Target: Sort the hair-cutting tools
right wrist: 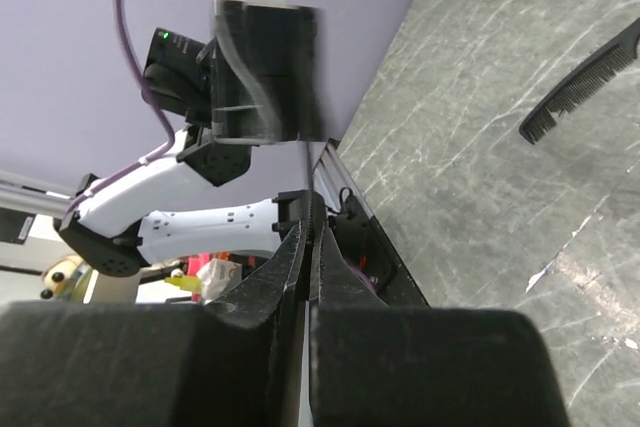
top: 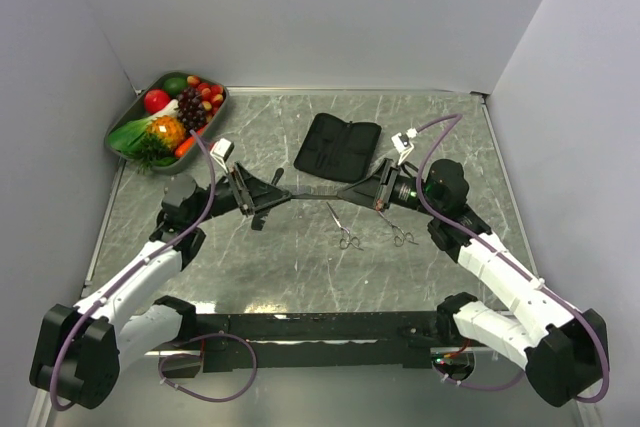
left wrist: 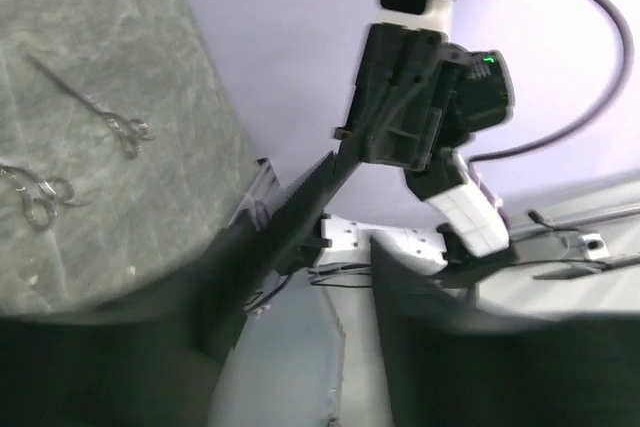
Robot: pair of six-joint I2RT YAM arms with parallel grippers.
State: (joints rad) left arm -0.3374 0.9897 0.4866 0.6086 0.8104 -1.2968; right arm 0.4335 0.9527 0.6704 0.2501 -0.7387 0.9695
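Left wrist view: right gripper (left wrist: 345, 150) clamps the black comb (left wrist: 300, 197) (teeth showing) mid-air, left gripper (left wrist: 315, 292) parted beside it, likely handing it across for sorting.

We see two thin silver pairs lying closed and apart near the middle of the table (top: 250, 277), rings toward its near edge: left scissors (top: 345, 229) and right scissors (top: 399, 231). A black comb (top: 316, 192) is held level in the air just behind them. A second comb (right wrist: 583, 87) lies flat.
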